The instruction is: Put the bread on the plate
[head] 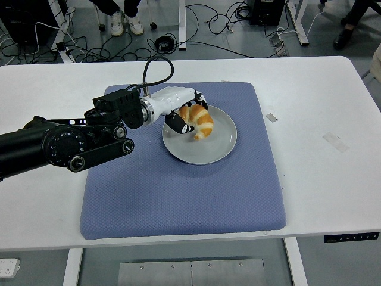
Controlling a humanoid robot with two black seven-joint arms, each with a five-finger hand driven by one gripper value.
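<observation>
A golden croissant [199, 121] is in my left hand [186, 114], low over the grey round plate [215, 149] on the blue mat. The hand's fingers are curled around the croissant's left side, over the plate's left half. The croissant's lower tip looks close to or touching the plate's surface; I cannot tell which. My left arm reaches in from the left edge across the mat. My right arm is out of view.
The blue mat [178, 196] covers the middle of the white table [321, 179]. Small tape marks [335, 140] lie on the table at the right. Cables and chair legs are on the floor beyond the far edge.
</observation>
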